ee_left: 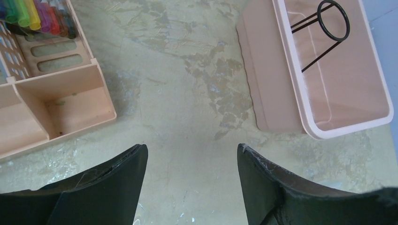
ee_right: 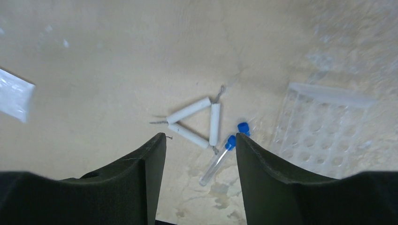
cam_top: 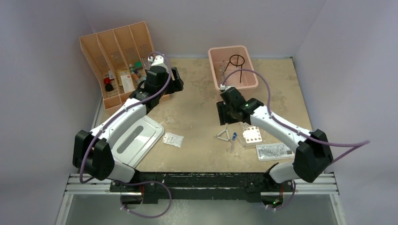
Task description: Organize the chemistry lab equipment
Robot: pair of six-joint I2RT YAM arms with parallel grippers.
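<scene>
Chemistry lab equipment: loose on the near half of the table (cam_top: 197, 96), except the black wire ring tripod (cam_top: 237, 64), which lies inside the pink tub (cam_top: 249, 86) at the far edge, just right of the middle
Near-right cluster: white clay triangle (ee_right: 189, 109); blue-capped clear tube (ee_right: 217, 160) just beside it; small blue bulb (ee_right: 243, 127) next to the tube's cap; clear well rack (ee_right: 319, 129) to the right
Packets: long clear packet (cam_top: 274, 151) at the near edge beside the rack; small clear packet (cam_top: 172, 138) flat near the centre
Glass: faint clear glass piece (cam_top: 169, 119) just beyond the small packet, shape too dim to tell
White panel (cam_top: 136, 140): flat on the table under the left arm
Orange divided tray (cam_top: 117, 56): far left corner, several slots holding small bottles and coloured pens
Left gripper (ee_left: 192, 151): fingers spread, nothing between them, over bare table between tray and tub
Right gripper (ee_right: 201, 138): fingers apart and empty, looking down on the triangle and tube
Surface: tan tabletop, worn, mottled with pale and darker patches, scuffed most in the middle
Room: plain pale lilac walls on three sides; metal rail along the near edge under the arm bases
</scene>
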